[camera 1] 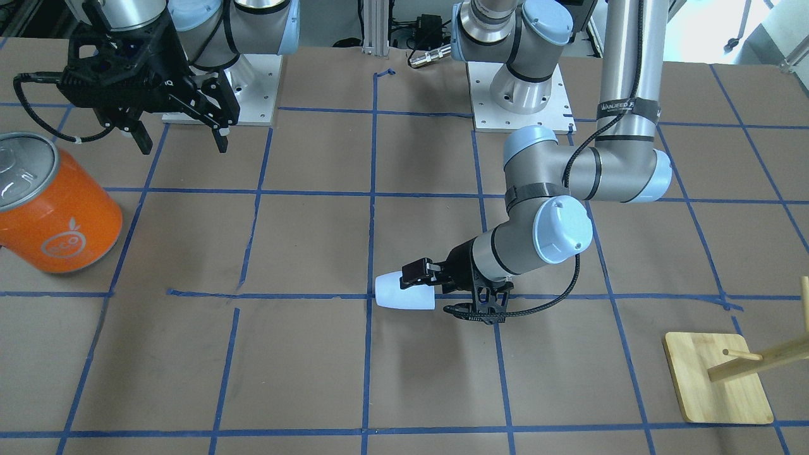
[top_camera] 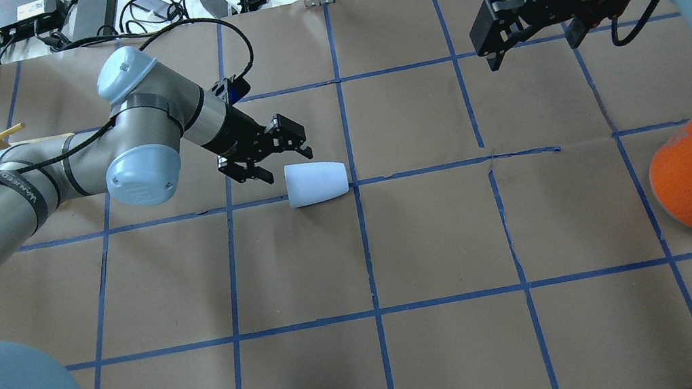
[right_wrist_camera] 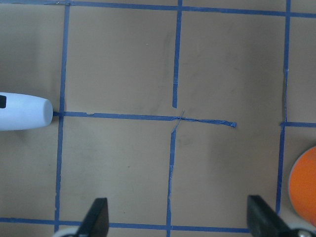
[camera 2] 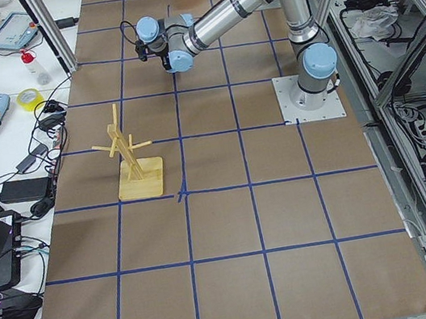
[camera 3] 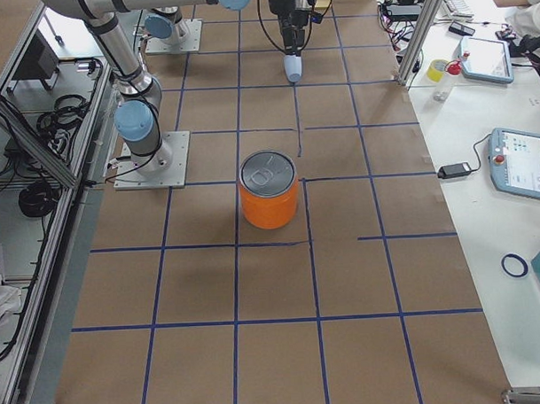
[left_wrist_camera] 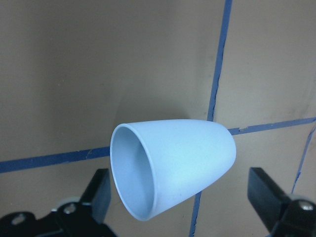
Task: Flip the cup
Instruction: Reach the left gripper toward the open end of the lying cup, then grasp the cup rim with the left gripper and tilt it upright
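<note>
Brown papered table [top_camera: 434, 236]: cup [top_camera: 317, 182] lying on side, mouth toward open left claw [top_camera: 284, 166]; right claw [top_camera: 534, 52] open.

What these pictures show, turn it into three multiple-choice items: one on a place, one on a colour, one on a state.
1. Where is the cup?
A. lifted off the table
B. on the table, right in front of the left pincer
C. on the floor

2. What colour is the body of the large can?
A. green
B. orange
C. black

3. How does the cup lie?
A. upright
B. upside down
C. on its side, mouth toward the left pincer

Answers:
1 B: the overhead view shows it resting on the brown surface at the open left pincer.
2 B: the front-facing view shows an orange wall under a silver top.
3 C: the left wrist view looks straight into its open mouth.
</note>
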